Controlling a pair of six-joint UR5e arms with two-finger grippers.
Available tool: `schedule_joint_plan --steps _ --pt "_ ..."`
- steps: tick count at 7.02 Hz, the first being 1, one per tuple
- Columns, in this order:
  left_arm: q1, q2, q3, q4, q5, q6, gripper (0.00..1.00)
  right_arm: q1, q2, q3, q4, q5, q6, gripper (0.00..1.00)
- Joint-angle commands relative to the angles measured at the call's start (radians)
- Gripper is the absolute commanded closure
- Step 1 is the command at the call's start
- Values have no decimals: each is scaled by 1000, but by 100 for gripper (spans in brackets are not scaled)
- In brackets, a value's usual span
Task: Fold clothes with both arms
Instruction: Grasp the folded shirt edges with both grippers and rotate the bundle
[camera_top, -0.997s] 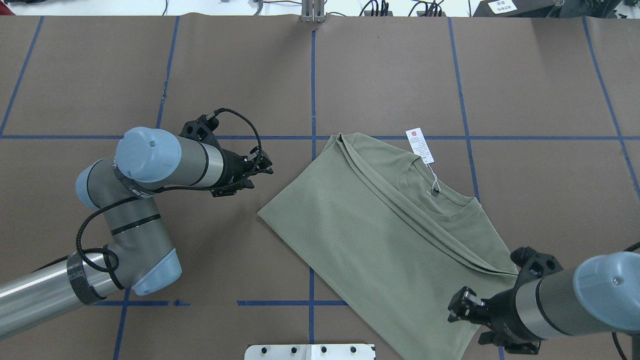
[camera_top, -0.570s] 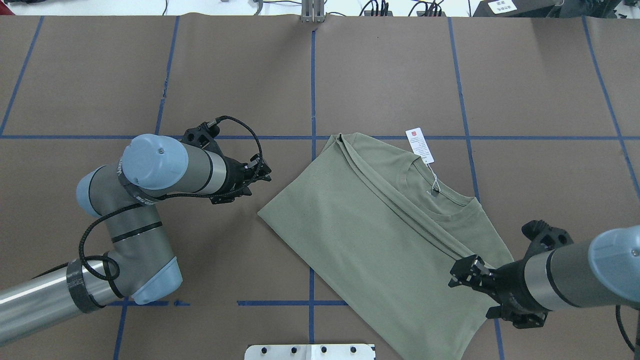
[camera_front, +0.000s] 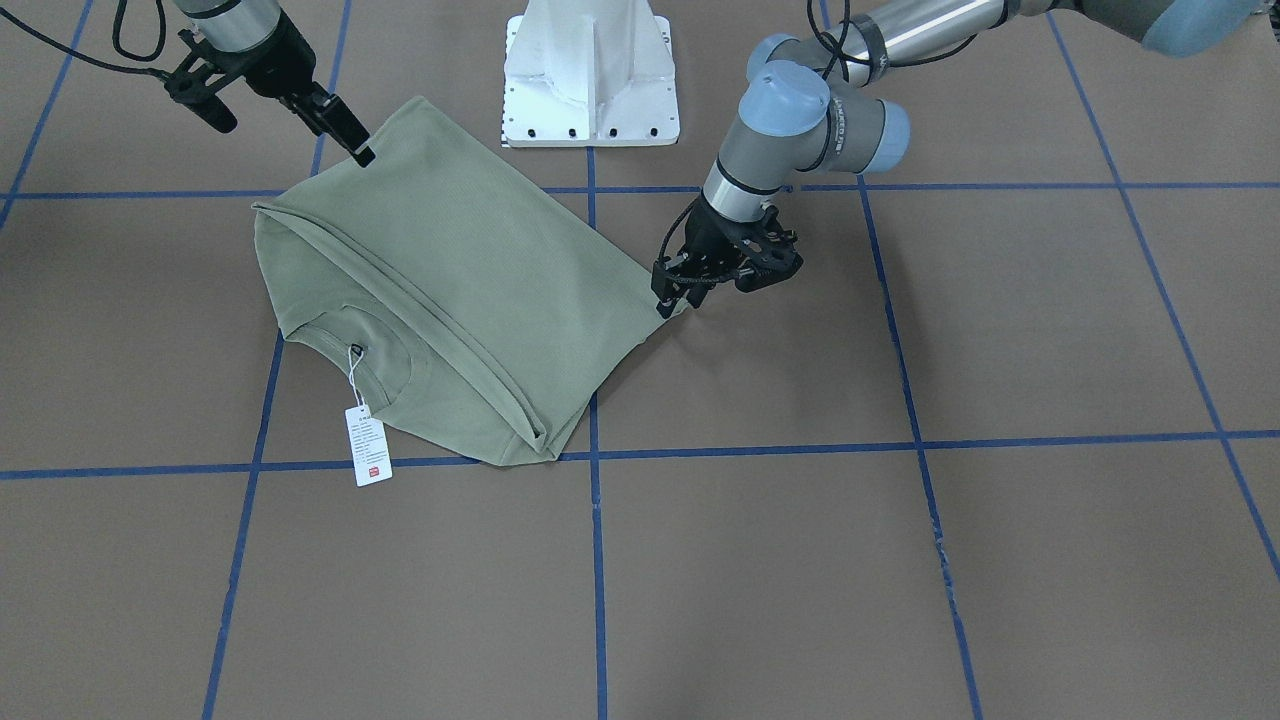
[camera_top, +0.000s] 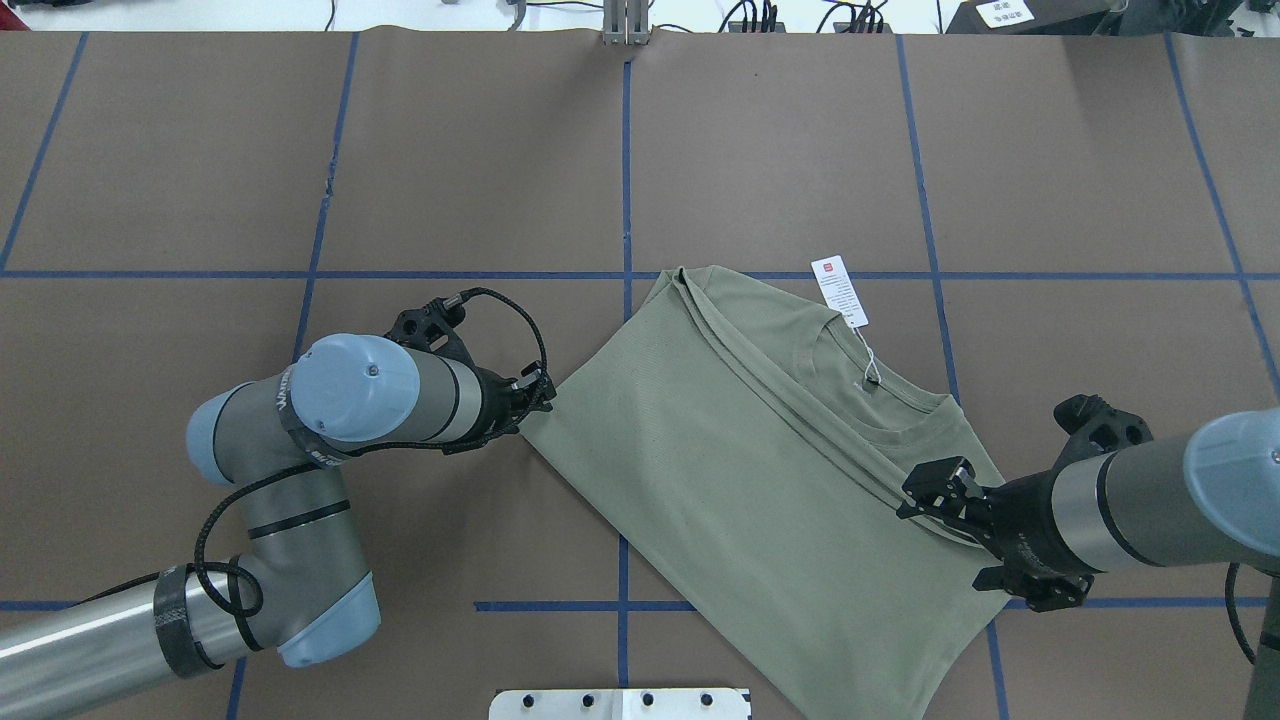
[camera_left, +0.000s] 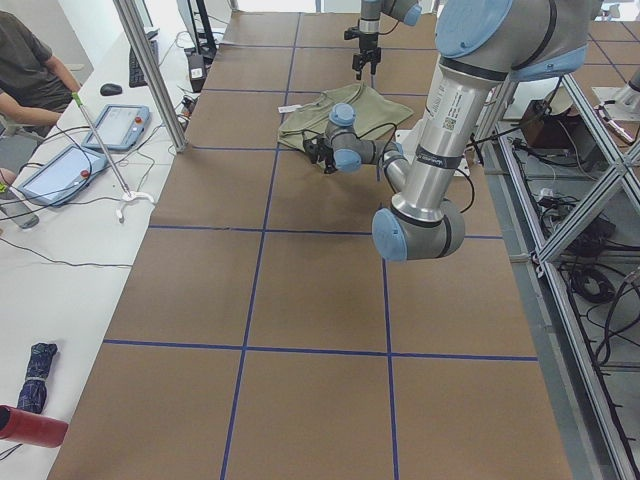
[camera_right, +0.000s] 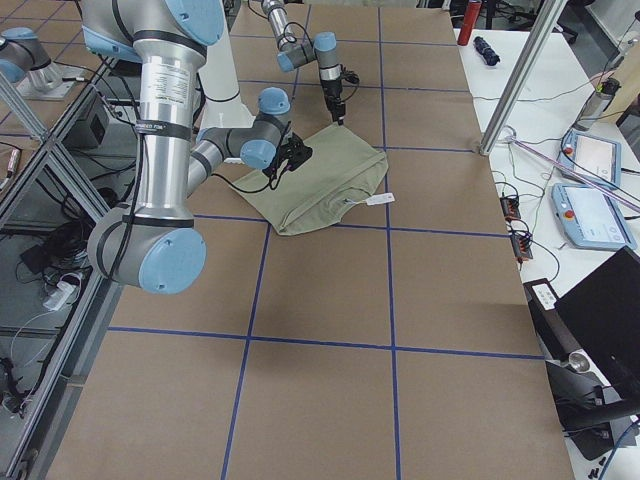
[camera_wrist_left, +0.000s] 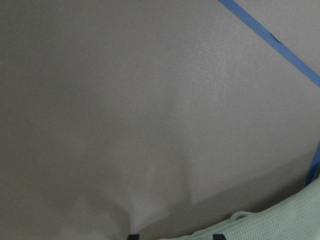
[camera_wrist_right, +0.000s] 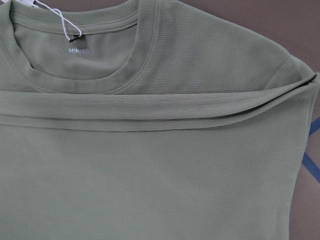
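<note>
The sage-green shirt (camera_top: 740, 470) lies folded on the brown table, skewed, its collar and white hang tag (camera_top: 840, 292) toward the far side. It also shows in the front view (camera_front: 450, 290). My left gripper (camera_top: 540, 395) is low at the shirt's left corner (camera_front: 668, 298). The left wrist view shows its two fingertips apart at the cloth's edge (camera_wrist_left: 270, 220), so it is open. My right gripper (camera_top: 958, 532) hovers open over the shirt's right shoulder fold. In the front view (camera_front: 290, 135) its fingers are spread wide. The right wrist view shows the collar and logo (camera_wrist_right: 79, 51).
The white pedestal base (camera_front: 590, 80) stands at the table's near edge between the arms. Blue tape lines (camera_top: 625, 170) grid the table. Beyond the far edge are cables and a metal post (camera_top: 625, 20). An operator's desk with tablets (camera_left: 60, 170) runs along one side.
My left gripper has moved down and right to the shirt's left corner. My right gripper has moved from the shirt's lower right hem up over its shoulder fold.
</note>
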Motion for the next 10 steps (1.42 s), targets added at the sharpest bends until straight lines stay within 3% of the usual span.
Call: schedule_joint_plan --steps 1,5,7,8,10 --pt "-3 4 -4 1 11 4 100 -1 11 -5 0 0 0 0" --pt "-70 19 2 1 9 112 100 2 49 -17 0 0 0 0" --pt "-203 -14 52 -10 6 258 100 12 65 -22 0 0 0 0" --pt "-289 -115 180 -22 5 263 100 17 71 -22 0 0 0 0" --pt "-389 -351 570 -213 23 250 100 49 109 -52 0 -2 0 0"
